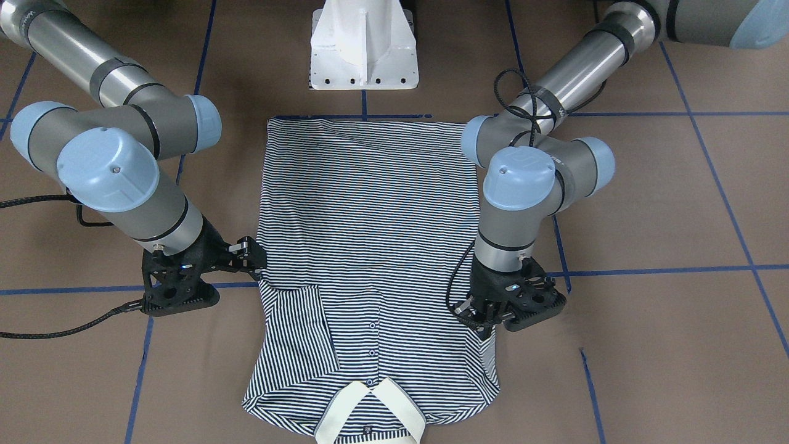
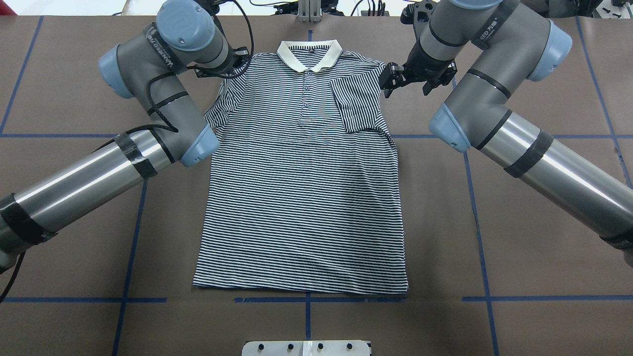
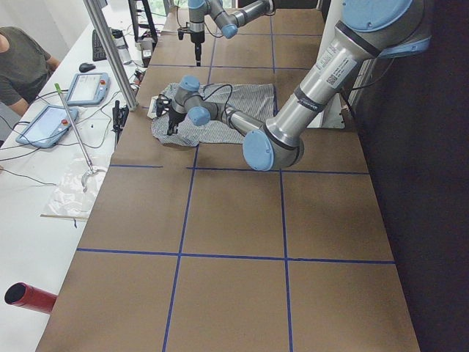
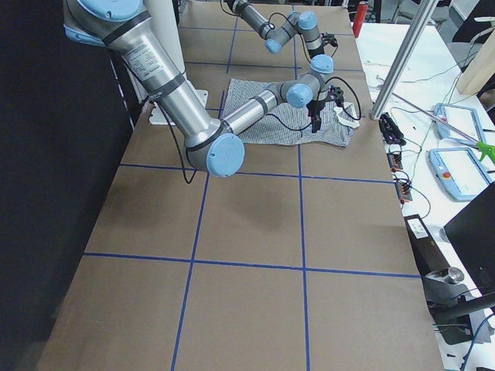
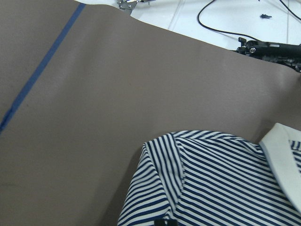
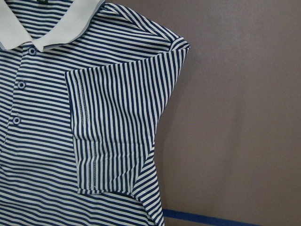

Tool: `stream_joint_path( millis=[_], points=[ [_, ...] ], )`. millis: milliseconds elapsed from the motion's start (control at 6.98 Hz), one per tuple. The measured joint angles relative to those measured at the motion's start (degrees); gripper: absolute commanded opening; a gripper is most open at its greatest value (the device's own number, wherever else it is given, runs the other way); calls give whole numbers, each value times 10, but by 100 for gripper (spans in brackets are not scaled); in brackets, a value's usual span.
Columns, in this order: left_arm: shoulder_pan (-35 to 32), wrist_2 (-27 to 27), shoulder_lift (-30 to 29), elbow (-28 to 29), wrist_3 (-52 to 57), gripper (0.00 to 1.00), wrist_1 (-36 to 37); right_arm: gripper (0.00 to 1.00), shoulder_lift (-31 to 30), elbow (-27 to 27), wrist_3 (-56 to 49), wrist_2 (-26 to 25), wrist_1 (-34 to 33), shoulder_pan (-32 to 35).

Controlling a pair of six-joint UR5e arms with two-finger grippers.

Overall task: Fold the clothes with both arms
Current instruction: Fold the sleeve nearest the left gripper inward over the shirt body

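Note:
The striped polo shirt (image 2: 301,198) lies flat, front up, with its cream collar (image 2: 309,52) on the far side from the robot's base. One sleeve (image 2: 358,101) is folded in over the chest, as the right wrist view shows (image 6: 117,132). My right gripper (image 2: 386,80) hovers just outside that shoulder, open and empty (image 1: 257,258). My left gripper (image 1: 490,327) points down at the opposite shoulder edge (image 2: 241,62). A black fingertip (image 5: 164,222) touches the stripes there. That gripper is shut.
The white pedestal base (image 1: 363,55) stands at the shirt's hem end. Blue tape lines (image 2: 474,198) grid the brown table. A side bench beyond the collar carries cables and tablets (image 3: 84,88), with a seated person (image 3: 22,66) beside it. A red cylinder (image 3: 29,297) lies off the near corner.

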Motion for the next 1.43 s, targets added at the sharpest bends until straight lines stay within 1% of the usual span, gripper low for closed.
stream_joint_path(
  millis=[143,286,430,573,716,1002,1145,1289,1432],
  points=[
    [10,3,-38,42,-52,0,0,100,-5,2,0,-4,5,-1],
    [19,14,-67,85,-99,0,-18,100,-10,4,1,-5,10,-1],
    [26,30,-78,116,-131,99,-54,100,-12,6,1,-5,12,-1],
    [32,42,-79,134,-137,100,-88,100,-12,7,1,-5,14,-1],
    [38,50,-76,140,-125,100,-108,100,-13,7,1,-5,14,-2],
    [39,51,-72,128,-103,100,-137,100,-14,7,1,-5,14,-2],
    [39,32,-56,96,-78,100,-139,100,-16,14,6,-5,15,-7],
    [35,2,-20,37,-42,100,-121,100,-25,32,30,-6,15,-19],
    [31,-19,26,-41,1,100,-81,100,-45,64,69,-10,16,-40]
  ],
)
